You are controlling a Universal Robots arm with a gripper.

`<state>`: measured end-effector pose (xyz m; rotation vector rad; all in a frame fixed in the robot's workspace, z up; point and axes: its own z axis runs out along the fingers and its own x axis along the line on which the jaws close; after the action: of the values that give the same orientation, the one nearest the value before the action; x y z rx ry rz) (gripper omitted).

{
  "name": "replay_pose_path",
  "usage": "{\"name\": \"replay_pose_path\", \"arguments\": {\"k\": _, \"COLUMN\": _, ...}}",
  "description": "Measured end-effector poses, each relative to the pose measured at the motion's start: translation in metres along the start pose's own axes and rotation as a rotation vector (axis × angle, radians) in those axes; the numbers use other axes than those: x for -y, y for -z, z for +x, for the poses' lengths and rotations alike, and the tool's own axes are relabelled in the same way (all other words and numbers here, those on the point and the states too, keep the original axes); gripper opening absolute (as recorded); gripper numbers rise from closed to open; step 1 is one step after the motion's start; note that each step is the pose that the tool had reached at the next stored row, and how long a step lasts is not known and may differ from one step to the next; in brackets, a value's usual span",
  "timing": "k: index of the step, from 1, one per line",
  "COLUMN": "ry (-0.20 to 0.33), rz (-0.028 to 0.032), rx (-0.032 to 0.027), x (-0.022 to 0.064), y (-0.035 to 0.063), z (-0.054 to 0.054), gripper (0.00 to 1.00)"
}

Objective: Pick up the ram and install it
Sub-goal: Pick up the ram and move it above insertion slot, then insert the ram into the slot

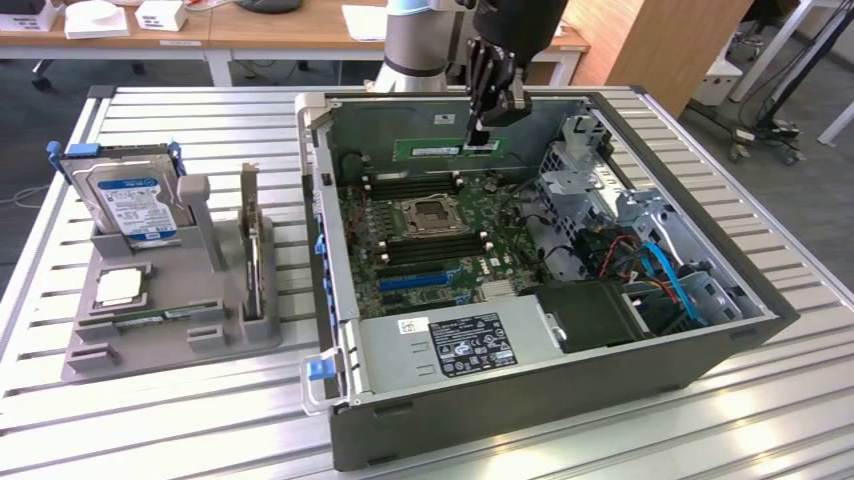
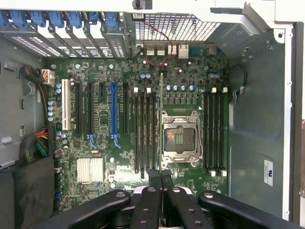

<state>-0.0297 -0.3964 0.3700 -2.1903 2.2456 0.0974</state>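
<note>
Case front: at the lower middle of the exterior view you have the grey metal power supply box with a black-and-white label (image 1: 454, 345). It sits inside the open grey computer case (image 1: 747, 320).
Board: behind it lies the flat green motherboard (image 1: 400, 255), with the square silver processor socket (image 1: 434, 215) near its middle.
Slots: the long black memory slots (image 1: 400, 185) stand in banks on both sides of the socket. I see no stick in them.
Ram: the long, thin green circuit-board stick with a white sticker (image 1: 451, 148) hangs at the upper middle of the exterior view. It is above the board and apart from it, in front of the far wall of the case.
Gripper: the black two-finger gripper (image 1: 475, 135) is closed on the upper edge of the ram, right of the middle of its length in the exterior view. It has hold of nothing else.
Long axis: the ram runs across the exterior view from left to right, the same way as the slots.
Wrist view: you look down on the edge of the ram (image 2: 161, 109), a thin line parallel to the slots (image 2: 143, 129). It lies between one bank and the socket (image 2: 180, 138), just beside the last slot of that bank.
Judgement: the direction already agrees. Only the small sideways offset matters.
</note>
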Motion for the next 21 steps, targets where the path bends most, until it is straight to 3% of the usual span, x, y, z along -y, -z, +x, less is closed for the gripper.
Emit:
{"name": "replay_pose_path", "arguments": {"k": 13, "ry": 0.0, "rz": -0.001, "rx": 0.0001, "x": -0.0001, "y": -0.0002, "z": 0.0001, "gripper": 0.11}}
{"name": "replay_pose_path", "arguments": {"k": 21, "ry": 0.0, "rz": -0.0009, "rx": 0.0002, "x": 0.0001, "y": 0.0002, "z": 0.0091, "gripper": 0.11}}
